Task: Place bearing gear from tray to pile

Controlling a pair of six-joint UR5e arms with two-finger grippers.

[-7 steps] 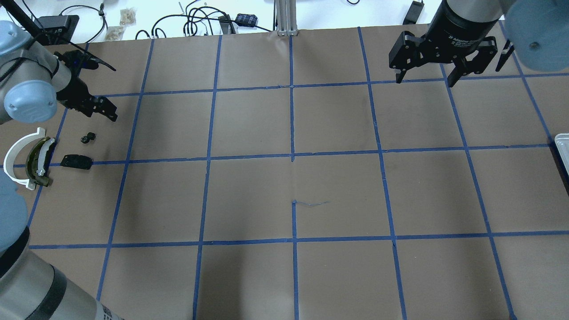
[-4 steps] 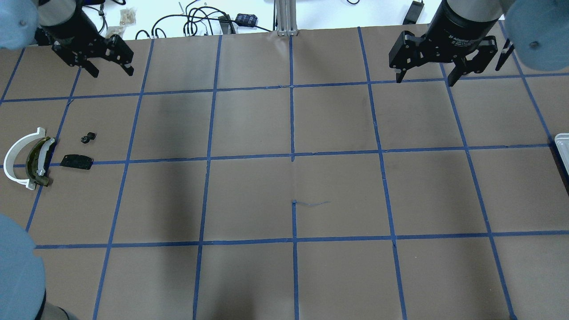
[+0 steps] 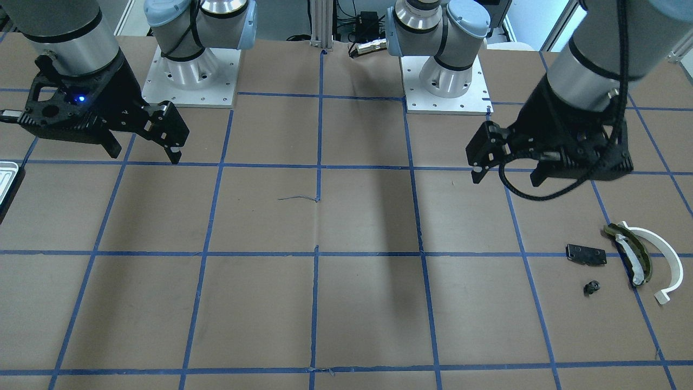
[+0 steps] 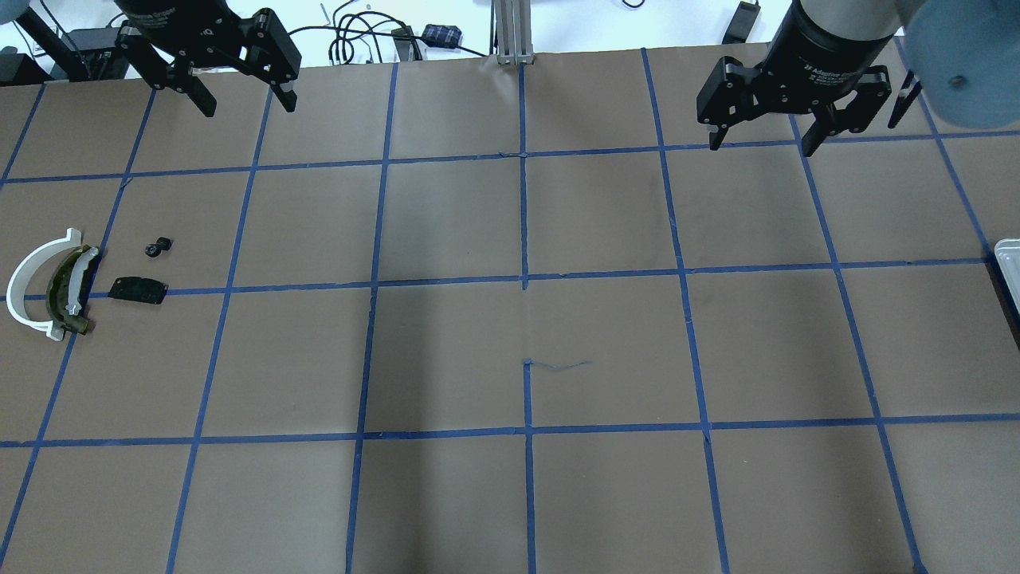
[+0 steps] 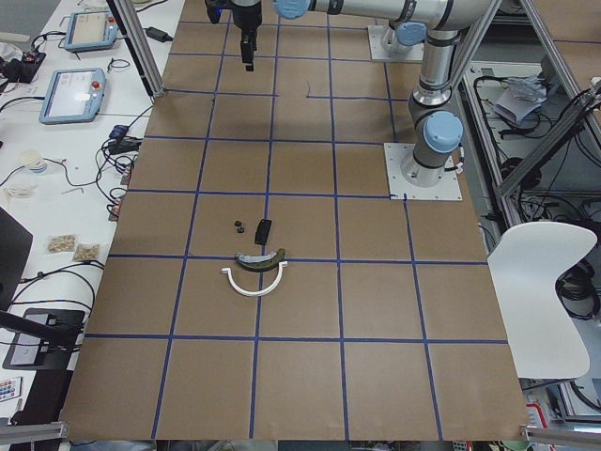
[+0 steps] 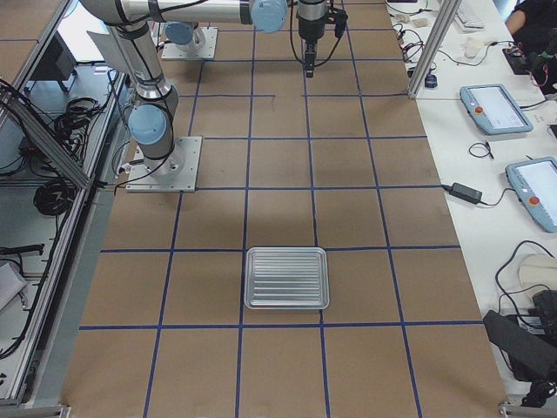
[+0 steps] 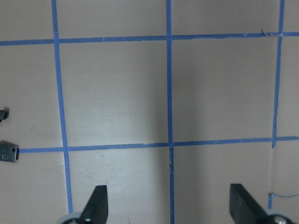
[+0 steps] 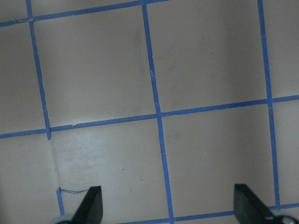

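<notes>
The flat black plate (image 4: 138, 289) is taken as the landmark; it lies on the brown paper of the table (image 4: 606, 343), which is marked off in squares with blue tape. The bearing gear (image 4: 157, 247) is seen near the plate, on the side away from the robot's base, apart from it and not touching. It rests on the paper and is held by nothing. It shows as two tiny dark lumps close together, and whether they are joined cannot be told.

On the plate's other side, toward the table's end, the dark olive curved piece (image 4: 57, 295) is laid with its white insert facing the plate. The white half-ring arc (image 4: 13, 288) is curved around it from outside. With the plate, these parts make up the pile.

The tray (image 6: 287, 278) is found well apart from the plate, at the opposite end of the table, and nothing is seen in it.

The left gripper (image 4: 249, 104) is held above the table, well apart from the plate and out toward the table's far edge. Its fingers are spread wide and nothing is gripped between them. The right gripper (image 4: 763, 146) is held farther from the plate, toward the tray's end, likewise spread and empty.
</notes>
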